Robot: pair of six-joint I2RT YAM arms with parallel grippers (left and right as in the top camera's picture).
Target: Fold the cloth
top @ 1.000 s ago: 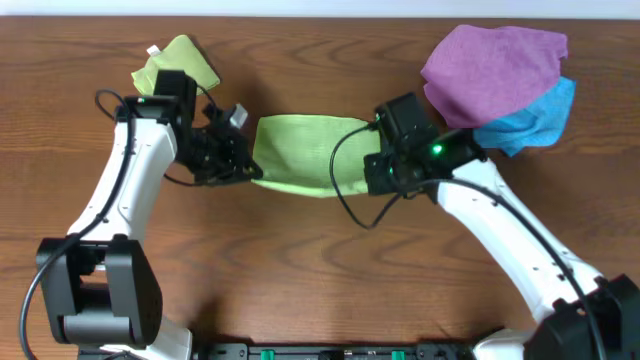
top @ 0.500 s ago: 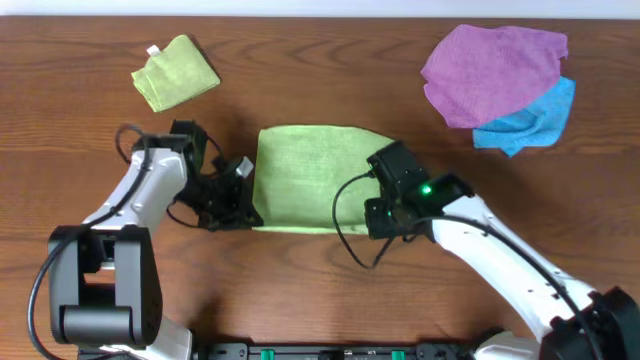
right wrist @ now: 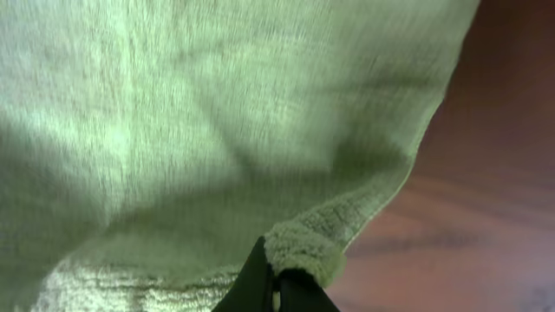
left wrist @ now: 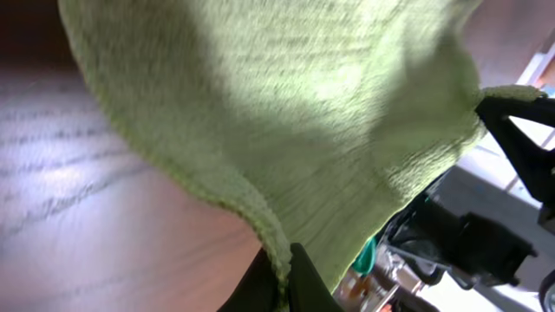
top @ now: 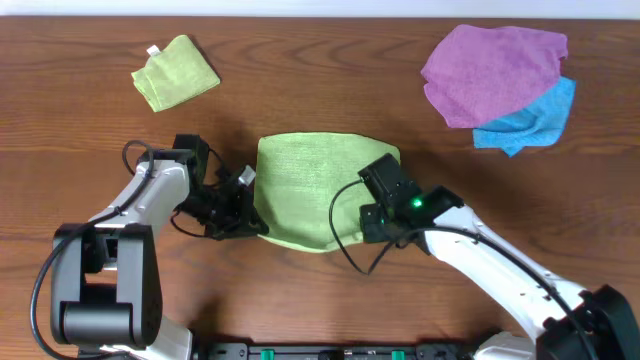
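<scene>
The cloth [top: 315,185] is lime green and lies in the middle of the table, its near edge lifted between my two grippers. My left gripper [top: 250,222] is shut on the cloth's near left corner. My right gripper [top: 372,222] is shut on its near right corner. In the left wrist view the cloth [left wrist: 286,113] hangs from the shut fingers [left wrist: 284,290]. In the right wrist view a bunched edge of the cloth [right wrist: 217,130] is pinched in the shut fingers [right wrist: 276,286]. The white tag is in sight on the small cloth at the far left.
A small folded lime-green cloth [top: 176,73] lies at the far left. A purple cloth [top: 495,70] lies at the far right over a blue cloth [top: 530,118]. The table's near edge holds the arm bases.
Both grippers have pulled the cloth's held edge toward the near side of the table. The cloth has gone from a narrow band to a wider sheet.
</scene>
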